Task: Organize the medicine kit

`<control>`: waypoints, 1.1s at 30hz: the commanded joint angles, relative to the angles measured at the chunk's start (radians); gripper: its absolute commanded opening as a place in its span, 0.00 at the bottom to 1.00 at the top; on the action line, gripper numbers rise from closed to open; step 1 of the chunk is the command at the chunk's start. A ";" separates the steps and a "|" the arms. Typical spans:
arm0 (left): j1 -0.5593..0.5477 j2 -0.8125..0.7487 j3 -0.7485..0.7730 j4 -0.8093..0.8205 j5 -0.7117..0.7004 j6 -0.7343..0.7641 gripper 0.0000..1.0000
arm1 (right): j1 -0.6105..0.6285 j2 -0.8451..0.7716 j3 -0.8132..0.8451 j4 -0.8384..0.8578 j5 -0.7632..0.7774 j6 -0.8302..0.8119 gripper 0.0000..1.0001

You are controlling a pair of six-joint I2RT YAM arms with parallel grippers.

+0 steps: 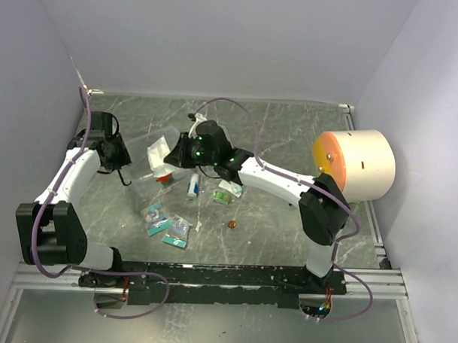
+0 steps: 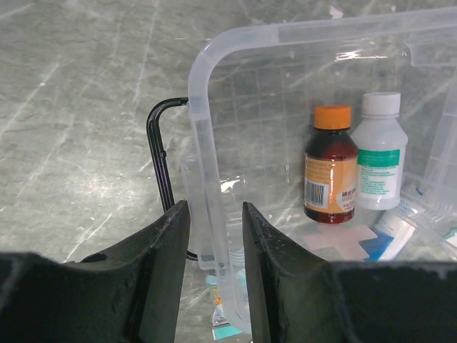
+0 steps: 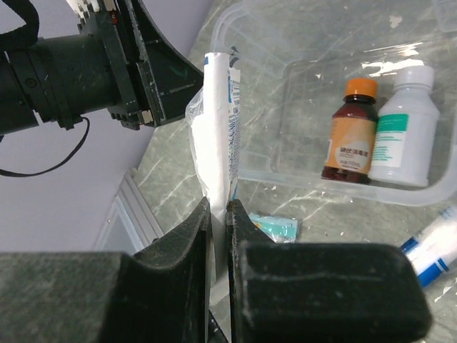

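Note:
The medicine kit is a clear plastic box with a black handle, lying left of centre on the table. Inside it stand a brown bottle with an orange cap and a white bottle. My left gripper straddles the box's left end wall, one finger outside and one inside, with a narrow gap still showing. My right gripper is shut on a flat white packet with blue print, held upright beside the box's rim. From above, that packet hangs over the box.
A big cream cylinder with an orange face lies at the right edge. Loose teal sachets, a white tube, a green packet and a small brown bead lie in front of the box. Walls close in on both sides.

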 commanded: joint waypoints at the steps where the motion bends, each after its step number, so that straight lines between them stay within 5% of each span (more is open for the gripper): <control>1: -0.010 0.000 -0.015 0.060 0.133 0.021 0.45 | 0.012 0.047 0.078 -0.066 0.023 -0.017 0.00; 11: -0.032 -0.017 -0.029 0.082 0.139 0.027 0.44 | 0.037 0.208 0.288 -0.236 0.065 -0.047 0.00; 21: -0.030 -0.079 -0.038 0.071 0.064 -0.006 0.57 | 0.044 0.391 0.490 -0.359 0.073 -0.109 0.01; 33: -0.026 -0.158 -0.067 0.100 0.044 -0.030 0.56 | 0.056 0.550 0.691 -0.454 0.055 -0.166 0.06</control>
